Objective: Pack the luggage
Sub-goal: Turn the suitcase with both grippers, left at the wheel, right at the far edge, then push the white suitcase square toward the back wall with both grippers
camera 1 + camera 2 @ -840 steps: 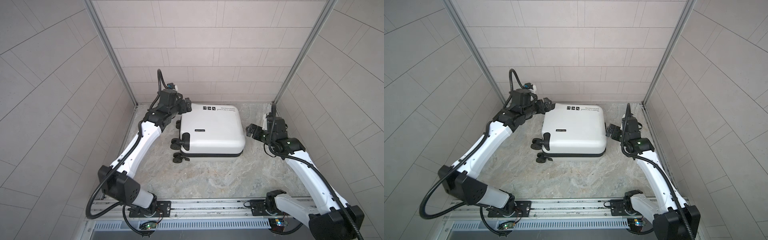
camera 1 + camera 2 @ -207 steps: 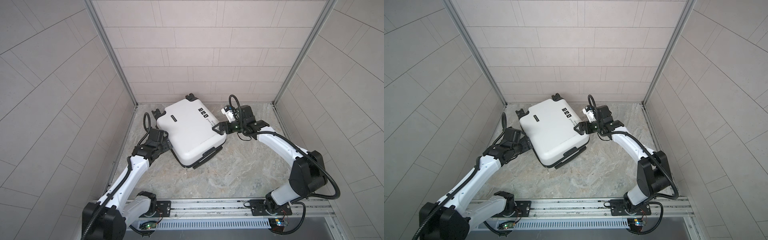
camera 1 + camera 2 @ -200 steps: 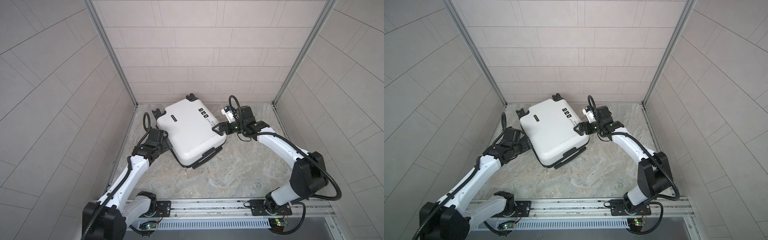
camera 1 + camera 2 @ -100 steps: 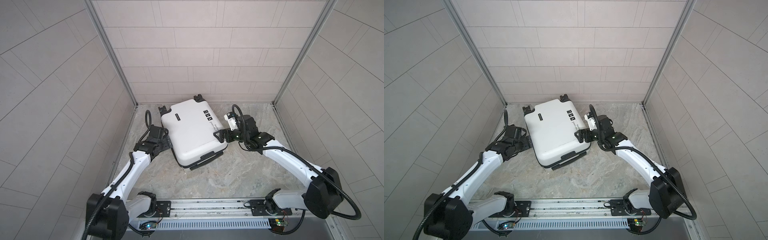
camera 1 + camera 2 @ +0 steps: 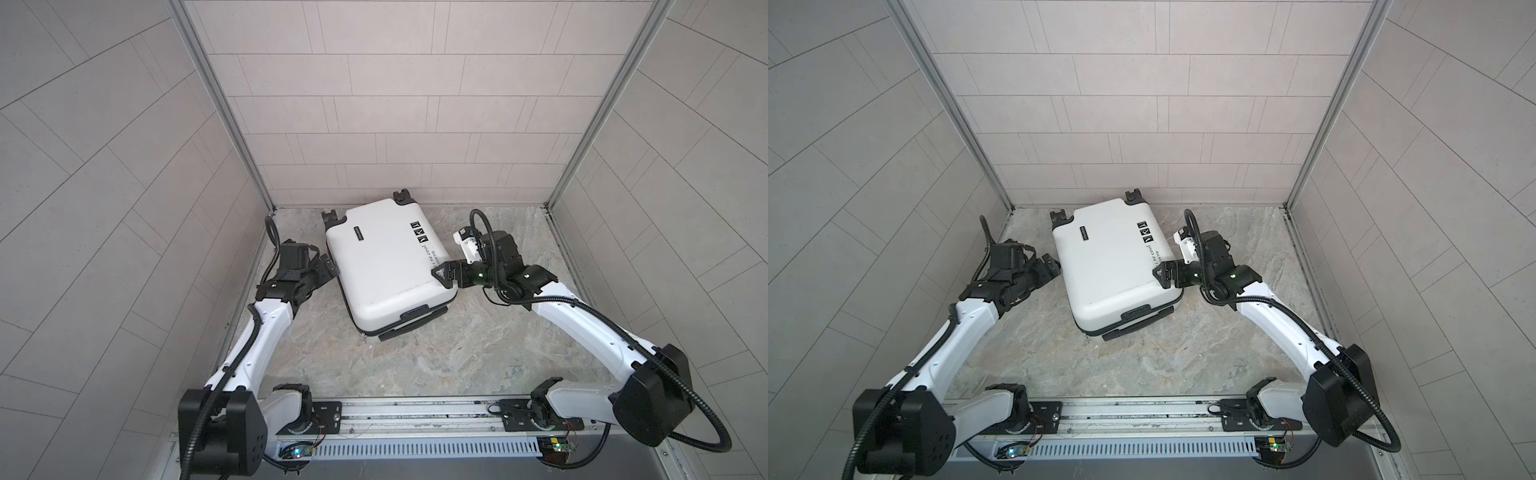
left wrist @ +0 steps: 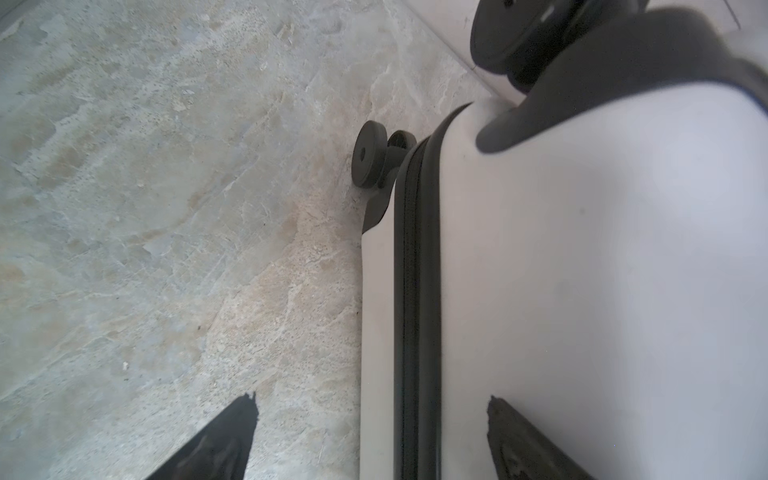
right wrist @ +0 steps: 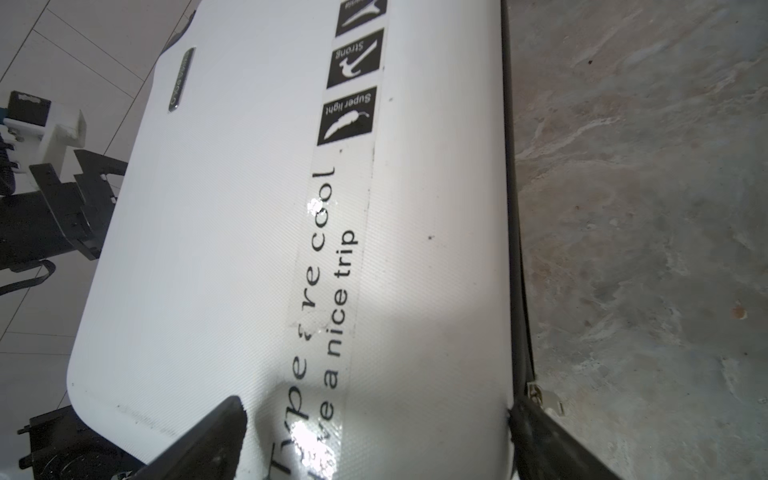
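The suitcase (image 5: 386, 262) lies shut and flat on the marble surface (image 5: 415, 357), skewed, with its wheels (image 5: 402, 195) toward the back wall (image 5: 395, 124). Both claws are spread wide and hold nothing. The left claw (image 5: 328, 268) is at one long side, and the right claw (image 5: 444, 277) straddles the opposite edge by the lettering (image 7: 328, 291). This looks like positioning the case. The next move is probably to turn it further on the floor.

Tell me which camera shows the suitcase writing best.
Right wrist view: the writing shows large, legible as "a nice trip". Both top views show it tiny and unreadable; the left wrist view shows only the suitcase side and zipper band.
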